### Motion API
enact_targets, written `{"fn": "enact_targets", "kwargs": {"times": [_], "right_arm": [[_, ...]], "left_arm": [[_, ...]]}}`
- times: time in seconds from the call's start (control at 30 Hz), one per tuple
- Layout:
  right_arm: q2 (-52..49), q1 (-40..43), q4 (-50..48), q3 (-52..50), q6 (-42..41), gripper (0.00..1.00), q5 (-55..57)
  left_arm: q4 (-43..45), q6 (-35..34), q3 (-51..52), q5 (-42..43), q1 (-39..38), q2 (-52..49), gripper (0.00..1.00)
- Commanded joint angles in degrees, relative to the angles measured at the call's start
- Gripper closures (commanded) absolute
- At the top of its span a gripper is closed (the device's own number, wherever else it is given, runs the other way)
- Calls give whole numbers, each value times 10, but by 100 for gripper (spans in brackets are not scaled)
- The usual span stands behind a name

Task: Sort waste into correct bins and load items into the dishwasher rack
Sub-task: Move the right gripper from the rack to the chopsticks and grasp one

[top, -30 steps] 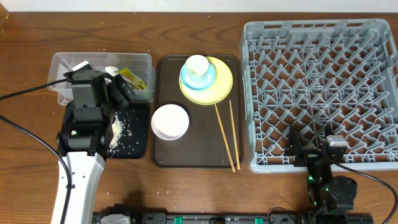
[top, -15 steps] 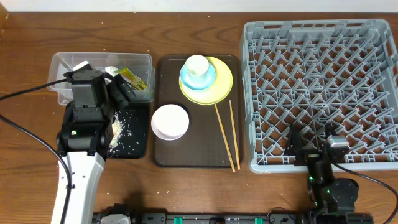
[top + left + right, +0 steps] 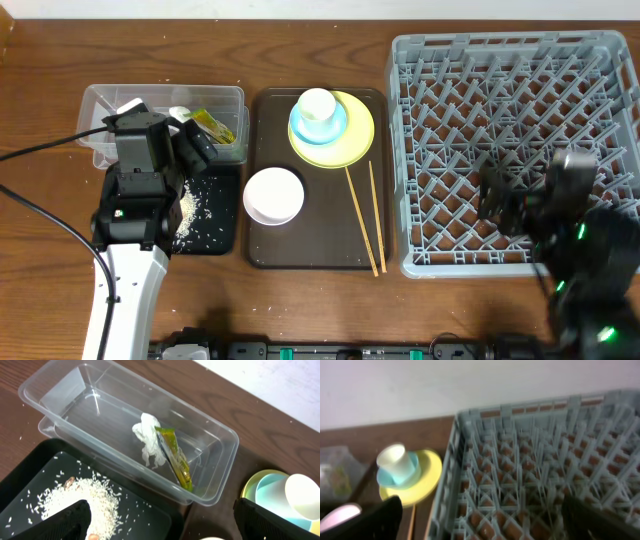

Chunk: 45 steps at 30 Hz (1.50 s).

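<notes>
brown wood table (image 3: pixel 50 60) carries everything. left gripper (image 3: pixel 195 147) hovers above the clear tub (image 3: pixel 100 405) and the black tray (image 3: pixel 30 475), fingers spread wide, holding nothing. tissue (image 3: pixel 146 440) and wrapper (image 3: pixel 175 457) lie inside the tub; rice crumbs (image 3: pixel 85 500) are scattered on the black tray. on the dark brown serving tray (image 3: pixel 320 240) sit the white bowl (image 3: pixel 273 194), the two chopsticks (image 3: pixel 362 225), and the yellow plate (image 3: pixel 355 140) bearing the blue dish (image 3: pixel 300 128) with the cup (image 3: pixel 317 104) in it. right gripper (image 3: pixel 481 522), blurred, hangs above the rack (image 3: pixel 520 60) near its front, fingers wide apart and empty.
</notes>
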<state>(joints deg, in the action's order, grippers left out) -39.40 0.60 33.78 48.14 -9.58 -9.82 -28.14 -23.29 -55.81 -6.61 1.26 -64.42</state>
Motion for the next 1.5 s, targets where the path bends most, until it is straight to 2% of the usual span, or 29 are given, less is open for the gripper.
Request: {"fn": "enact_targets", "kwargs": {"times": [0.0,0.1,0.2,0.43,0.6,0.63,0.67,0.73,0.87,1.03,1.47], "right_arm": [[-116,-23,90,148,19,1,-14],[-233,-76,212,289,22,1,-11],[-310,-134,268,357,22,1,-7],[-428,-265,245,373,40,1,-12],[-486,-310,243,373,-11,1,-56],[-494,-315,243,373,-11,9,-58],[-504,-320,243,373,-11,26,-57],[-522,-330,243,372,-11,50,-54],[-562,-352,243,372,-21,70,-13],[-609,-372,251,372,-102,72,56],[-725,-410,269,371,-142,74,98]], "left_arm": [[-1,7,-7,-5,2,0,6],[-1,7,-7,-5,2,0,6],[-1,7,-7,-5,2,0,6],[-1,7,-7,-5,2,0,6],[-1,7,-7,-5,2,0,6],[-1,7,-7,-5,2,0,6],[-1,7,-7,-5,2,0,6],[-1,7,-7,-5,2,0,6],[-1,7,-7,-5,2,0,6],[-1,7,-7,-5,2,0,6],[-1,7,-7,-5,2,0,6]]}}
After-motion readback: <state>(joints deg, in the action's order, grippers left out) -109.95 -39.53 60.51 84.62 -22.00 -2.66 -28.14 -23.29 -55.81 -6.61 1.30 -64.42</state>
